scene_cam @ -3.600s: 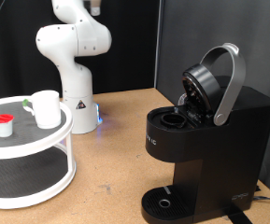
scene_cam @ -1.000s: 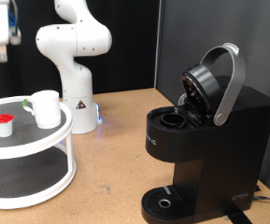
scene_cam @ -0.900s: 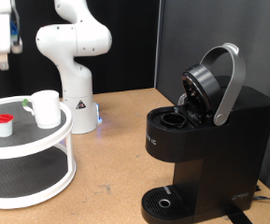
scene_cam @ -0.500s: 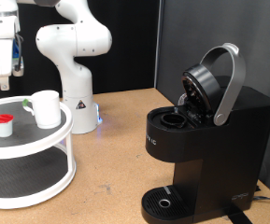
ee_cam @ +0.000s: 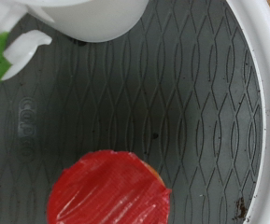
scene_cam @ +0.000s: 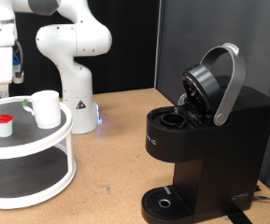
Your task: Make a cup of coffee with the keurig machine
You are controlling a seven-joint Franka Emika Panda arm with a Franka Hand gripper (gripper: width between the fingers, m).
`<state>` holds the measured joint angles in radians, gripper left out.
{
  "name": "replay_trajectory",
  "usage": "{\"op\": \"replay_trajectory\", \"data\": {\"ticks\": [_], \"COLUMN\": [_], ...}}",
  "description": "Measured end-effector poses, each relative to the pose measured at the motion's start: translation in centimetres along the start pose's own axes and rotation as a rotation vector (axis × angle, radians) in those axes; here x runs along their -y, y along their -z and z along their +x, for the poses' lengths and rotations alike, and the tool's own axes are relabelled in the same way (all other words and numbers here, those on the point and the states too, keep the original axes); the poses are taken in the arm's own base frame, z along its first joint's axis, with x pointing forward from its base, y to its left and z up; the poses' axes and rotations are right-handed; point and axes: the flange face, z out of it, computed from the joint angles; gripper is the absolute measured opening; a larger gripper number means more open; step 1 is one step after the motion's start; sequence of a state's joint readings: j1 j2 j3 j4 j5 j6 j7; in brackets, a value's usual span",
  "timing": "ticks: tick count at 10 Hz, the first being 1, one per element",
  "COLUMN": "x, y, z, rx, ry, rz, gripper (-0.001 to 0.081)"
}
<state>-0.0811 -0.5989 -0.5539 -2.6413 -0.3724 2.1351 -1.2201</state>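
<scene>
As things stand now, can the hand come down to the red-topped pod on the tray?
Probably yes. The hand hangs above the pod on the white tray, and nothing lies between them. The cup stands beside the pod, apart from it.

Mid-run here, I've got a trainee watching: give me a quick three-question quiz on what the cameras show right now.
1. True or false: the coffee machine has its lid raised.
2. Which thing on the round white tray does the gripper hang nearest above? A) the mug B) the red-topped pod C) the drip tray
3. Fill in: the wrist view shows the pod's red ____ from above, with the mug's handle beside it.

Key
1. True: the silver handle is up and the pod chamber is open.
2. B: the gripper hangs over the tray's side towards the exterior view's left, just above the pod, touching nothing.
3. top
</scene>
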Motion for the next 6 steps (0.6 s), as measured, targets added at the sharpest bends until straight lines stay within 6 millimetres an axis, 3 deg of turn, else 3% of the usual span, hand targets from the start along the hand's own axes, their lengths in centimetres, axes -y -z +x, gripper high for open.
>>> {"op": "replay_trajectory", "data": {"ticks": [6], "x": [-0.6], "y": [-4.5], "z": [0.6], "rx": [0.013], "ry": [-0.004], "rz": [-0.002], "gripper": [0.08]}}
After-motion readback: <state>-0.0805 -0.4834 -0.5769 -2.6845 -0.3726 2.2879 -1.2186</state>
